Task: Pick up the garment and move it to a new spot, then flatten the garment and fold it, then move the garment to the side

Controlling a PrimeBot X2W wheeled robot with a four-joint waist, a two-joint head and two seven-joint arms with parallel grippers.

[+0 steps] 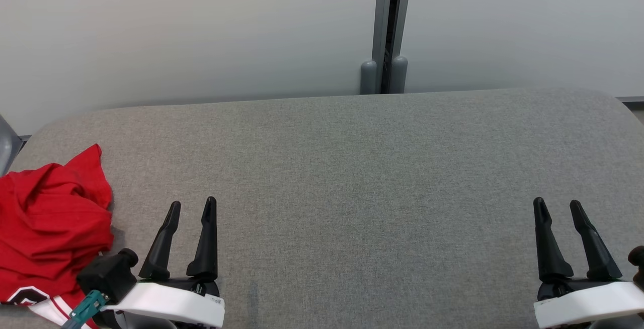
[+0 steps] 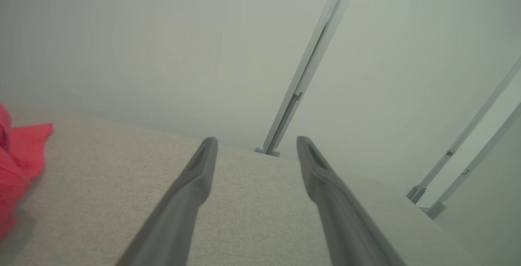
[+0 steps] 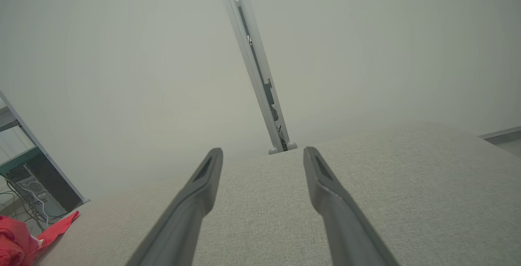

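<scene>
Garment (image 1: 50, 218), red heap at left edge of table (image 1: 352, 168), unpicked; we judge a leftward reach next, left gripper (image 1: 193, 206) and right gripper (image 1: 557, 203) both wide-jawed and empty.

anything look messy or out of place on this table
The red garment lies crumpled in a heap at the left end of the grey table, beside the open left gripper, not spread flat. Nothing else stands out.

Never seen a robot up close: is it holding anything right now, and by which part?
Nothing is held. The left gripper and right gripper stand open and empty; the garment lies crumpled on the table.
</scene>
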